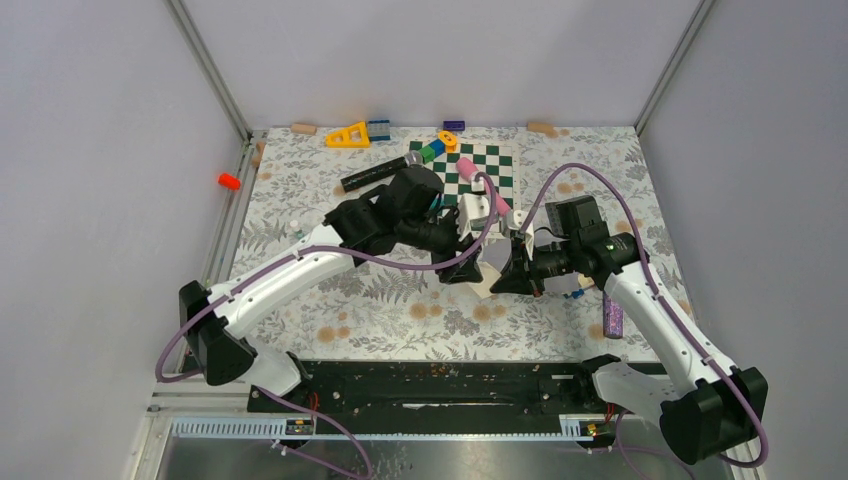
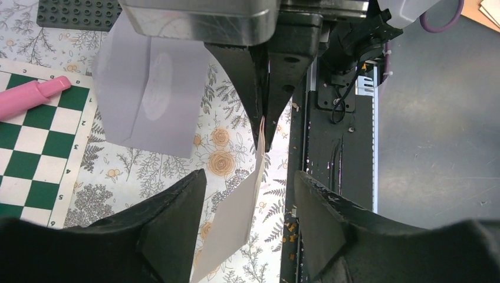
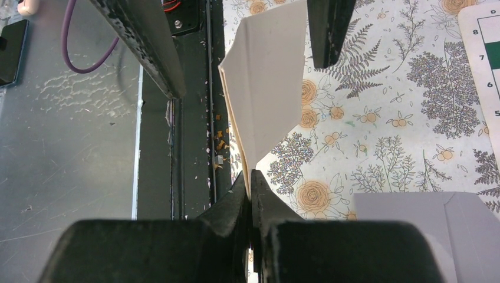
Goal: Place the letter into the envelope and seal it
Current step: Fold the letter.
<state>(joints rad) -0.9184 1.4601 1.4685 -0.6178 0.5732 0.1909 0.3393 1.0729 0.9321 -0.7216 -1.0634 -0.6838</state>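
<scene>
Starting from the black base rail [image 1: 440, 380] nearest me, both arms reach in over the floral tablecloth [image 3: 383, 118] and meet above its middle. The right gripper [image 3: 252, 180] is clamped tight on the lower edge of the folded cream letter [image 3: 268, 82] and holds it on edge in the air, clear of the cloth. The left gripper [image 2: 249, 177] stands roughly half open with a jaw on each side of that letter; as far as I can see neither jaw touches the paper, so it holds nothing. Just beyond the letter, the light grey envelope [image 2: 147, 100] lies flat on the cloth, partly under the right wrist, and I cannot tell whether its flap is open. Farther out are the chessboard [image 1: 487, 168], with a pink marker [image 2: 29, 97] lying on it, and the dark studded plate [image 2: 76, 13]. I judge the task to be at an early stage: the letter is picked up, but it is not in the envelope. Opening the mouth, sliding the letter in and pressing the flap down are all left to do.
</scene>
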